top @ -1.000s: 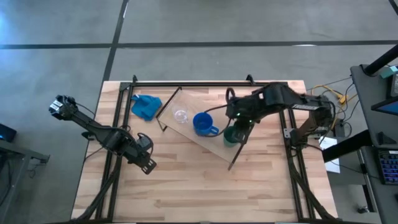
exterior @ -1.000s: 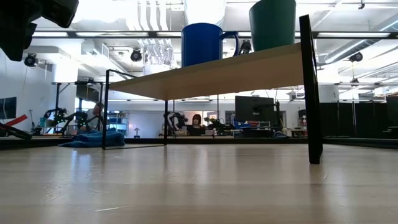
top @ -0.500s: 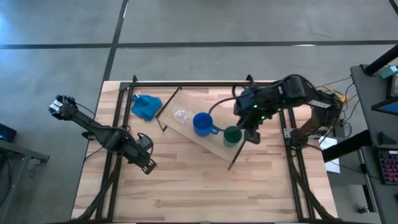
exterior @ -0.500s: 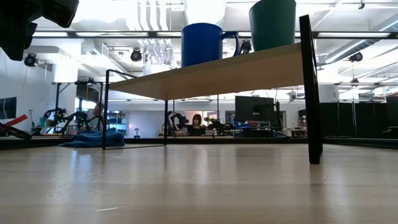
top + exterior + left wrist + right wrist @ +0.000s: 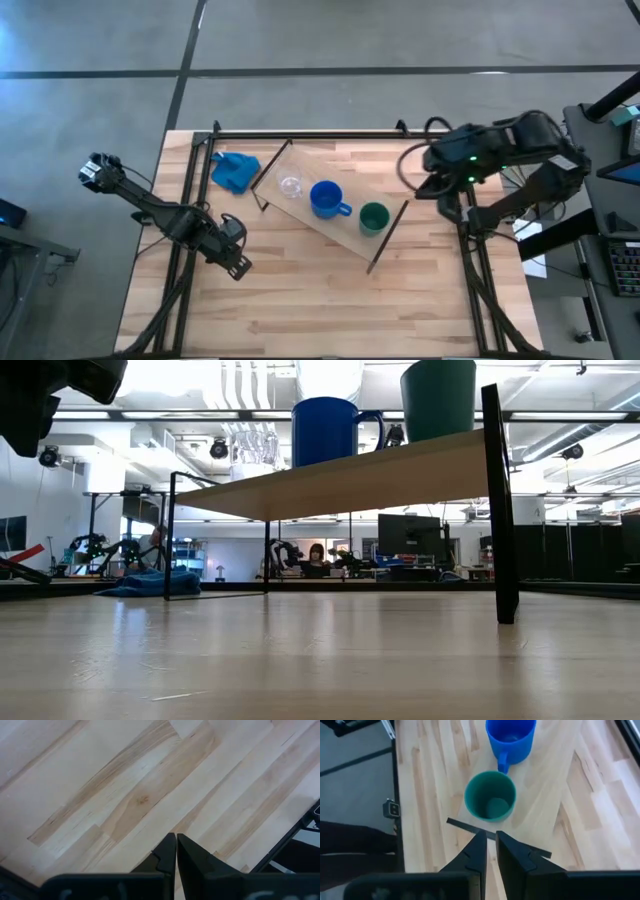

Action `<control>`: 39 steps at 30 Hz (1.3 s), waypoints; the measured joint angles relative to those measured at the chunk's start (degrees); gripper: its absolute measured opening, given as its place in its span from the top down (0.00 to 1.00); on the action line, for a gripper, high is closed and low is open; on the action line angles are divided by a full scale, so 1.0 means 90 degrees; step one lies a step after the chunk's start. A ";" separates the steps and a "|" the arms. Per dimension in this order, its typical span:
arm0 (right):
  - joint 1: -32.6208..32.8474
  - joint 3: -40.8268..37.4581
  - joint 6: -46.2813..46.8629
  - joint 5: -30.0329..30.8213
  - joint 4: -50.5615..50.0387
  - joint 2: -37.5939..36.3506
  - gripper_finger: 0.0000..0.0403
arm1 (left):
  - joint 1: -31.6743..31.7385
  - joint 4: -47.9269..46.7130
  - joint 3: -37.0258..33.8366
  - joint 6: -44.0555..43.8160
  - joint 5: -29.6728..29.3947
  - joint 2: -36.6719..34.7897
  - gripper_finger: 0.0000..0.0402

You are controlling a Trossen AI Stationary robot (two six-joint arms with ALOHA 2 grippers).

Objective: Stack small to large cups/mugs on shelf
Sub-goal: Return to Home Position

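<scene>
The shelf point(image 5: 345, 235), a light-wood plank on dark rod frames, stands slantwise on the table's middle. On it, in a row, stand a clear glass cup point(image 5: 291, 186), a blue mug point(image 5: 325, 198) and a dark green cup point(image 5: 373, 217), each on its base. The right wrist view looks down on the green cup point(image 5: 490, 797) and the blue mug point(image 5: 511, 737). My right gripper point(image 5: 437, 190) is shut and empty, to the right of the shelf's end; it also shows in its wrist view point(image 5: 490, 840). My left gripper point(image 5: 238, 268) is shut and empty over the bare table at the left, and shows in its wrist view point(image 5: 176, 845).
A blue cloth point(image 5: 235, 171) lies crumpled on the table by the shelf's far left end. Dark frame rails point(image 5: 300, 133) run along the table's far, left and right edges. Bare tabletop point(image 5: 320, 310) stretches in front of the shelf.
My right gripper has drawn back from the green cup toward the table's right edge. The green cup stays upright on the shelf beside the blue mug.
</scene>
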 joint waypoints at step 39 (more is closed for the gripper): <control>0.0001 -0.6026 0.0319 -0.0069 0.4511 -0.5064 0.91 | 0.0000 0.1998 0.0821 0.5119 -0.3170 -0.2141 1.00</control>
